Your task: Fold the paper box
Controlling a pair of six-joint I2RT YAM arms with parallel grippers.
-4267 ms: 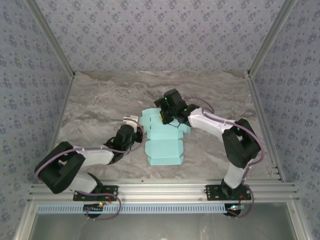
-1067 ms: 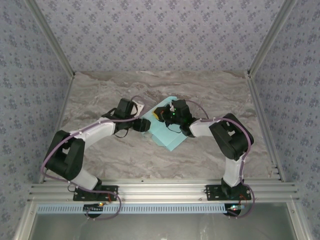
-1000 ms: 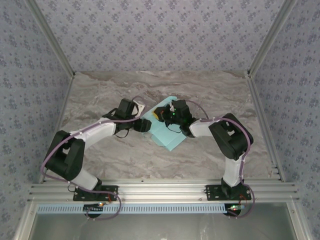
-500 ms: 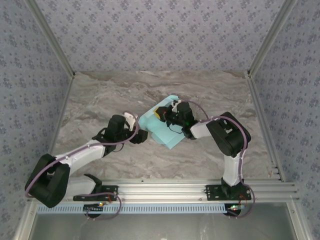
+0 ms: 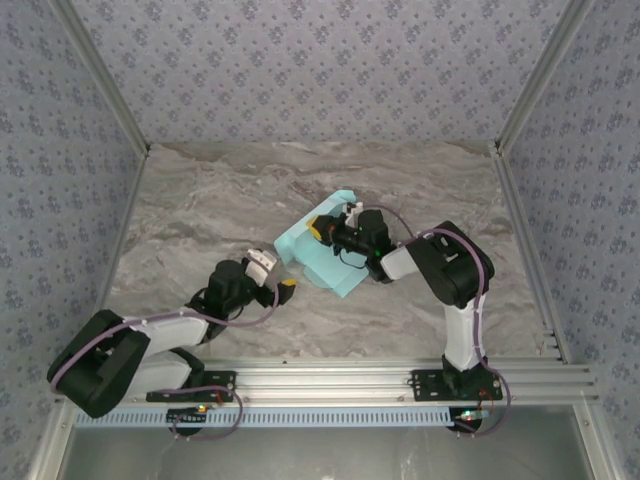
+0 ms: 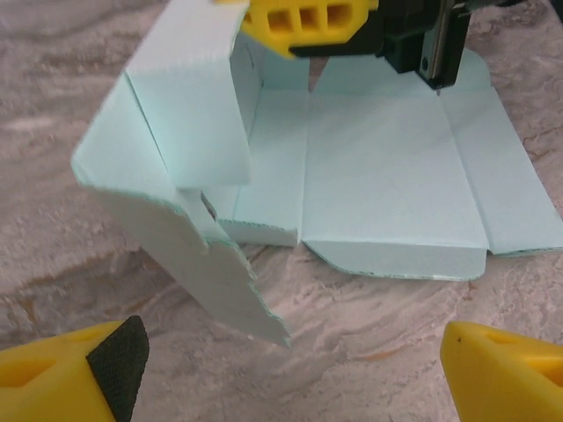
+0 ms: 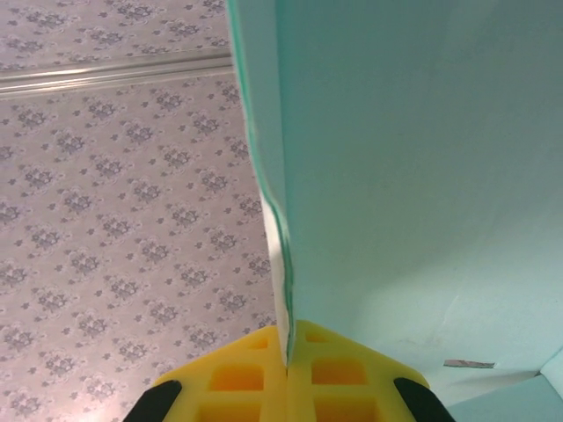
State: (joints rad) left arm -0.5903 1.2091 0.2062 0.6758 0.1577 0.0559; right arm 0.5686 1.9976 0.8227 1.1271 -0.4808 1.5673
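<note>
The paper box [image 5: 327, 264] is a light aqua card lying mid-table, its near part flat and its far-left panels raised. My right gripper [image 5: 320, 229] is shut on a raised panel at the box's far side; in the right wrist view the yellow fingers [image 7: 237, 378] pinch the card's edge [image 7: 422, 176]. In the left wrist view the box [image 6: 387, 176] shows a flat panel with upright flaps at left, and the right gripper [image 6: 303, 22] grips the top. My left gripper [image 5: 277, 278] is open, just near-left of the box, touching nothing [image 6: 290, 378].
The marble tabletop [image 5: 200, 200] has free room to the left, right and behind the box. Patterned walls enclose three sides. An aluminium rail [image 5: 320, 385] runs along the near edge, where both arm bases stand.
The left arm has drawn back from the box's left side toward the near edge. The right gripper has closed on the card; the box has shifted slightly and stays part-raised.
</note>
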